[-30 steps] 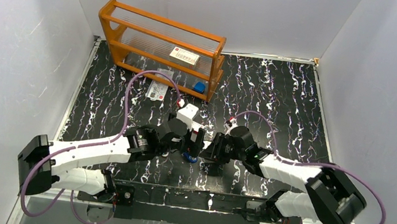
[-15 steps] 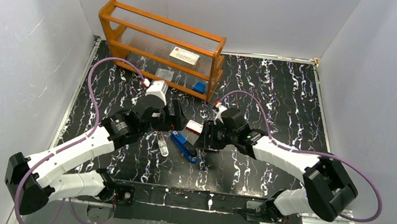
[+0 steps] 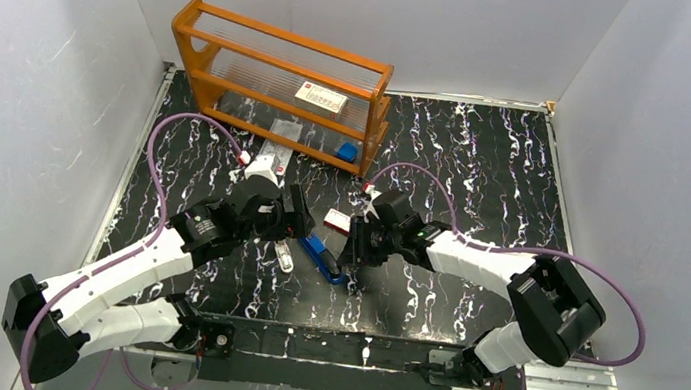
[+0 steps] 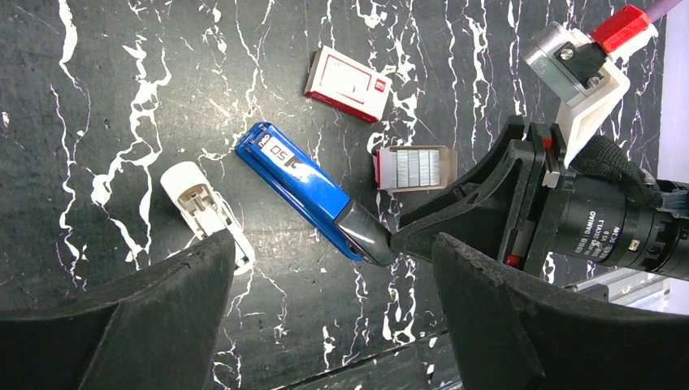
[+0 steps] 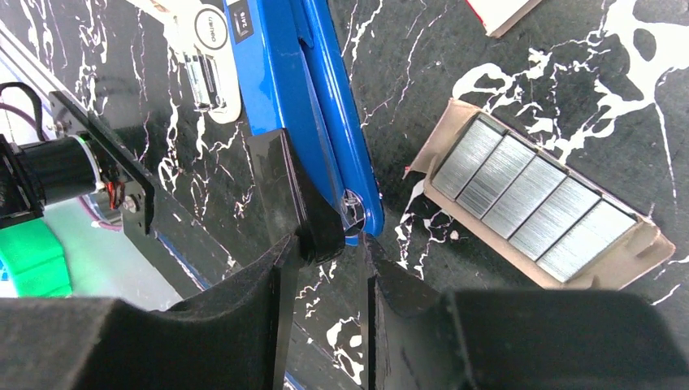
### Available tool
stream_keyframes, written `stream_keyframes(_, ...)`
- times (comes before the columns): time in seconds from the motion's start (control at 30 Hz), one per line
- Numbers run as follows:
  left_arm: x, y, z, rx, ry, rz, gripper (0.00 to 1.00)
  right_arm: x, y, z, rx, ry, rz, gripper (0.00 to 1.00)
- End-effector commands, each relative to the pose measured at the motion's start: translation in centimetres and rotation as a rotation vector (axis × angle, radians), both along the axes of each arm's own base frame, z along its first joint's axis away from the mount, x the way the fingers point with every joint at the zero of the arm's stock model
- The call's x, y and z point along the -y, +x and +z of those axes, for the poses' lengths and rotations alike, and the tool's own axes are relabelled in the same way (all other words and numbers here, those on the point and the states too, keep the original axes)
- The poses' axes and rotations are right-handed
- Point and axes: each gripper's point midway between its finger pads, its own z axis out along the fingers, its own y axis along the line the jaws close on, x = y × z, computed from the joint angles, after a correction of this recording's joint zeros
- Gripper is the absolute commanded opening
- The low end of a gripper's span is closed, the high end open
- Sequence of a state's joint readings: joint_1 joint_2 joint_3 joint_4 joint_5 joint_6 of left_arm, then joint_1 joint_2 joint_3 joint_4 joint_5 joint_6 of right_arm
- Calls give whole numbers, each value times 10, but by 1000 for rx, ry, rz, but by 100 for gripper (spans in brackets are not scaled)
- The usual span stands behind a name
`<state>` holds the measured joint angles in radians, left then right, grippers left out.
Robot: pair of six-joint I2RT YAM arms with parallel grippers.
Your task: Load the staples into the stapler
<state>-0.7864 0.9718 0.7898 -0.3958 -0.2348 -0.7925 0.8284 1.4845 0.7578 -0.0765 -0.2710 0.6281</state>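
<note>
**Figure: engagement of the stapler's dark end before loading.** The blue stapler (image 3: 323, 256) was seen lying closed and flat on the tabletop (image 3: 484, 183), its long axis running from 11 o'clock to 5 o'clock in the top view. The right end effector (image 5: 325, 248) had been brought to the dark end at 5 o'clock, and its jaws were narrowed about that end. A sliver of tabletop was visible beside one finger, so it could not be told whether the end was truly clenched. The left end effector (image 4: 329, 252) was held released and empty above the stapler, with its jaws spread wide. The staples (image 5: 536, 199) were found untouched in their pale tray, side by side, just beside the stapler's dark end at 3 o'clock in the right wrist view. The red-and-white box (image 4: 348, 84) lay at 11 o'clock of the tray in the left wrist view, and a white plastic part (image 4: 203, 211) lay on the stapler's other flank. The step in hand was judged to be the opening of the stapler. For this, the dark end would best be centred between both fingers before closure. The blue body would best be steadied by the left end effector so that it was not slid into the tray. Any pull would best be kept in line with the long axis
</note>
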Motion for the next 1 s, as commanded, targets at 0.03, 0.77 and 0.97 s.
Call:
stream_keyframes(0.03, -7, 0, -3, -6, 24, 20, 88, 19, -14, -39, -64, -139, -3, 38)
stream_keyframes(0.77, -30, -4, -38, -149, 82, 65, 90, -34, 18, 14, 160, -19, 66, 50)
stream_keyframes(0.97, -43, 5, -54, -220, 41, 97, 90, -52, 24, 36, 209, 14, 107, 67)
